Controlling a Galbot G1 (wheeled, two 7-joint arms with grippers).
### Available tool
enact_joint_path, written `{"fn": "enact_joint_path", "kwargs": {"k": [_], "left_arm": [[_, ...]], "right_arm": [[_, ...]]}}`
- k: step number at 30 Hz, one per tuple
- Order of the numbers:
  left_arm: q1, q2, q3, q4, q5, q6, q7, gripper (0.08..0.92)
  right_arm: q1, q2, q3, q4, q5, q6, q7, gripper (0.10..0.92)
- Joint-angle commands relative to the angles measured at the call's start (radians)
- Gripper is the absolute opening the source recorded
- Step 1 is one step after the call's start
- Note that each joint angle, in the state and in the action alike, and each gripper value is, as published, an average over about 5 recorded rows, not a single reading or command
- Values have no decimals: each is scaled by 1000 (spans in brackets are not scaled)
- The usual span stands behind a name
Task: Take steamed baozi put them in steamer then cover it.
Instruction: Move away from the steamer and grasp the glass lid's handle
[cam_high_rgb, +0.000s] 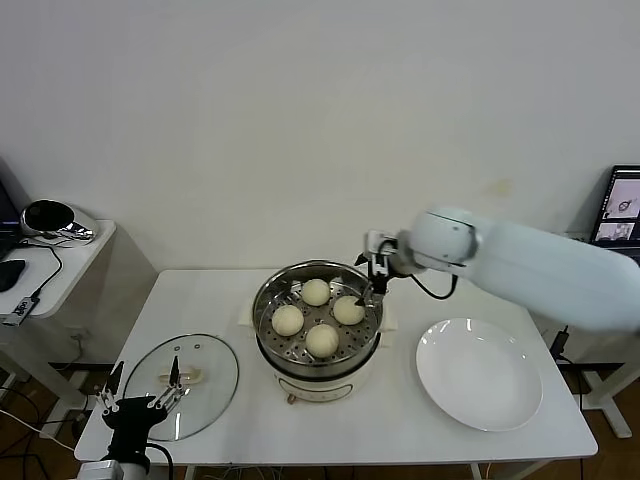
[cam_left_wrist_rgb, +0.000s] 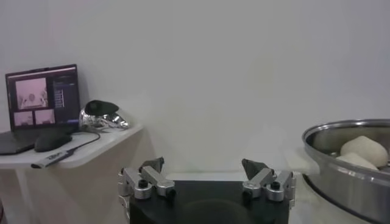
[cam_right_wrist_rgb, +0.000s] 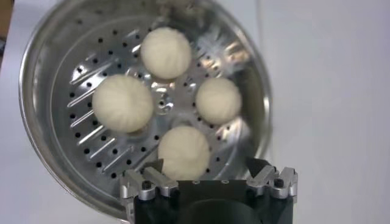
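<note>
The right wrist view shows the open right hand (cam_right_wrist_rgb: 207, 173) empty above four baozi (cam_right_wrist_rgb: 166, 52).

Counts: 4 steamed baozi (cam_high_rgb: 316, 291) (cam_high_rgb: 348, 310) (cam_high_rgb: 287, 319) (cam_high_rgb: 322, 340), all on the perforated tray inside 1 steamer (cam_high_rgb: 268, 300). 1 cover (cam_high_rgb: 210, 380) on the table, off the pot. 1 white plate (cam_high_rgb: 480, 375). 1 table (cam_high_rgb: 400, 430), plus 1 side desk (cam_high_rgb: 70, 265) at the left. 2 grippers: left gripper (cam_high_rgb: 142, 392), right gripper (cam_high_rgb: 370, 290). 1 laptop (cam_high_rgb: 622, 205) at the right edge.
</note>
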Motion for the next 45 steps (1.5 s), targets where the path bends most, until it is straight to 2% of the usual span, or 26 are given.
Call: {"fn": "enact_joint_path", "kwargs": {"k": [1, 6, 11, 16, 19, 25, 29, 34, 39, 45], "left_arm": [[-8, -1, 19, 18, -15, -57, -1, 823], [-22, -7, 37, 51, 27, -70, 1, 823], [-23, -7, 40, 104, 185, -103, -6, 823], [-19, -1, -31, 221, 622, -117, -38, 823], [40, 29, -114, 275, 908, -116, -18, 823], [215, 117, -212, 309, 1286, -102, 53, 823], [231, 141, -210, 335, 1341, -114, 48, 823], [99, 159, -181, 401, 1368, -179, 24, 823], [-28, 208, -131, 444, 1334, -194, 59, 823], [-111, 248, -73, 492, 1284, -180, 87, 823]], "right_arm": [[-890, -249, 777, 254, 9, 378, 453, 823], [-1355, -39, 1254, 214, -127, 631, 473, 823], [-1596, 214, 1550, 217, -229, 732, 397, 823], [-1731, 427, 1734, 238, -254, 761, 353, 823], [-1776, 517, 1794, 248, -268, 768, 350, 823], [-1822, 581, 1859, 250, -273, 772, 361, 823], [-1827, 589, 1893, 256, -271, 770, 380, 823], [-1845, 609, 1929, 275, -271, 773, 410, 823], [-1869, 629, 1964, 285, -271, 772, 433, 823], [-1889, 640, 1985, 284, -265, 776, 443, 823]]}}
